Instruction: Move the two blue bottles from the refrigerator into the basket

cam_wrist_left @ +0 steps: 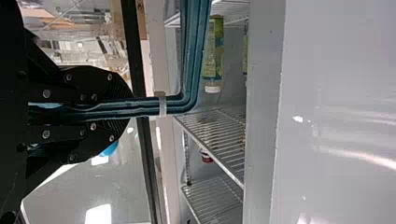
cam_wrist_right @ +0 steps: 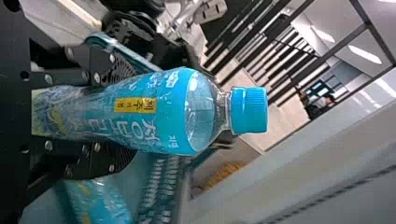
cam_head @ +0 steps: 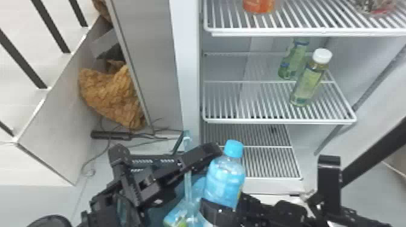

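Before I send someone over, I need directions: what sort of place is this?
Probably an indoor workroom or lab rather than a home kitchen: an open refrigerator with wire shelves, a staircase with black railings, and what looks like a power strip.

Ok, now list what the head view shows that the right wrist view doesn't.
Head view: the white-capped green bottle on a refrigerator shelf, and the orange container above.
Right wrist view: the ceiling lights.
Both: the blue-capped bottle in the right gripper, the other blue bottle in the basket, and the black railing.
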